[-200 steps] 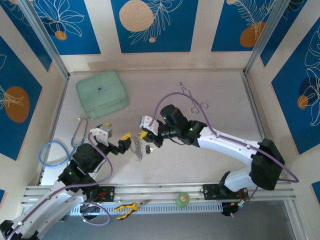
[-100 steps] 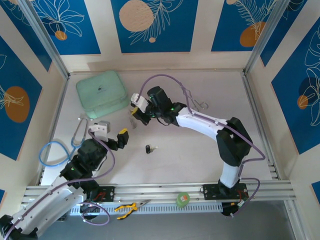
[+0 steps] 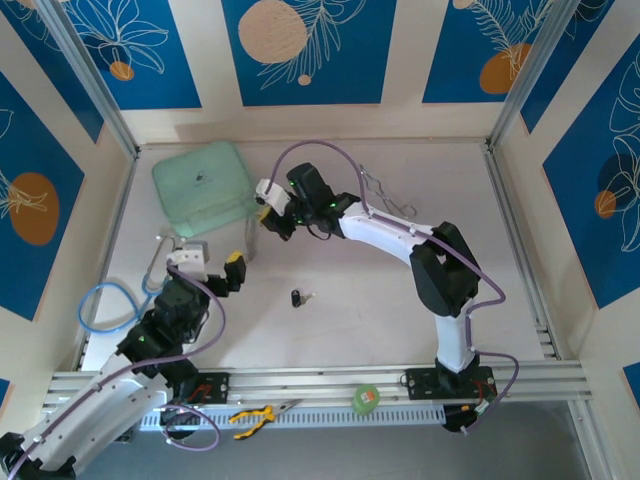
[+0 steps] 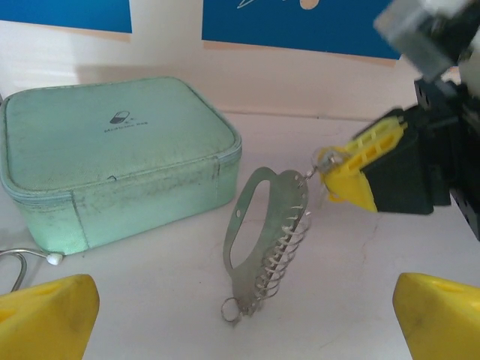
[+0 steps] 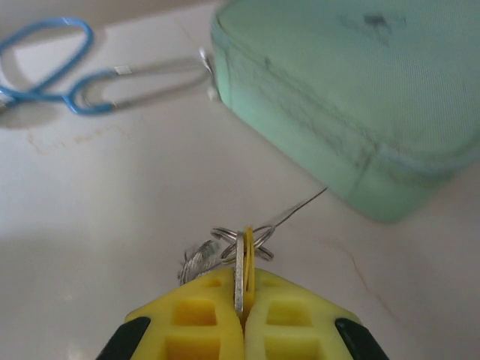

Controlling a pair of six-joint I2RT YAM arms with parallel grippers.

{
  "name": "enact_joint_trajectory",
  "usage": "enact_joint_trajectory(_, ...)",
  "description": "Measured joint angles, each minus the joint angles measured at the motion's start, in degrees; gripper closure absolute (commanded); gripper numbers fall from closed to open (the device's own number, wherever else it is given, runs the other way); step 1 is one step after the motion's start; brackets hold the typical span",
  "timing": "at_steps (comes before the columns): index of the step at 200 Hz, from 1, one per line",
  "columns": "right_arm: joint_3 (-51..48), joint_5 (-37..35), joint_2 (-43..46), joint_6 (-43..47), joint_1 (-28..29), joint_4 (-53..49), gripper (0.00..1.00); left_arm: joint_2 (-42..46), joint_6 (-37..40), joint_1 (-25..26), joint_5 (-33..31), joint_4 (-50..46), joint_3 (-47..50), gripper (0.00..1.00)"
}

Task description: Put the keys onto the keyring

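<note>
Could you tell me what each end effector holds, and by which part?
Right end effector: the keyring, pinched at its top end. Left end effector: nothing.

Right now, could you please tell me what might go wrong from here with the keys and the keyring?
1. The right end effector pinches the keyring only at its top; the dangling loop could swing or slip out.
2. The keyring hangs close beside the green case and might catch on it.
3. The black key lies flat on the table, apart from the open left end effector, and may be hard to pick up.
</note>
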State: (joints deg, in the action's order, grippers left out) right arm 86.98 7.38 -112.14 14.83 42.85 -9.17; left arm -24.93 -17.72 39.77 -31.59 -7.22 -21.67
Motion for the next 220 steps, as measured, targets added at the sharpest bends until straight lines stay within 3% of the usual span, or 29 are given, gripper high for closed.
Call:
enact_joint_trajectory(46,-11.82,-12.55,1.05,9.49,-2.12,-10.01,1.00,-5.99,0.04,0.00,0.46,1.90,-0.15,0.00)
enact_joint_trajectory(80,-15.28,-21.90,3.98,14.97,-1.51,-15.02,0.97,-10.32,-0.33,-0.22,1.46,2.56,-1.11,0.00)
enact_joint_trajectory(90,-16.52,-24.11,5.05,15.91,-1.46,-16.26,0.91,-11.56,-0.66,-0.26,1.81,2.54,-1.57,0.00)
enact_joint_trajectory(110,-19.15,-27.28,6.51,16.90,-1.49,-18.01,0.69,-13.66,-1.60,-0.33,2.45,2.25,-2.80,0.00)
enact_joint_trajectory(124,-20.87,-28.65,7.61,17.53,-1.68,-19.21,0.61,-14.64,-1.99,-0.55,2.71,2.03,-3.78,0.00)
enact_joint_trajectory(153,-23.26,-27.98,11.91,16.48,-3.06,-20.26,0.55,-15.54,-3.50,-0.83,3.02,1.70,-4.79,0.00)
enact_joint_trajectory(176,-24.55,-22.77,18.43,11.87,-5.84,-19.56,0.54,-15.80,-5.51,-1.22,3.21,0.81,-5.31,0.00)
enact_joint_trajectory(220,-25.55,-13.70,26.47,-10.01,-9.53,-14.23,0.60,-17.75,-7.54,-2.05,6.19,-0.20,-6.05,0.00)
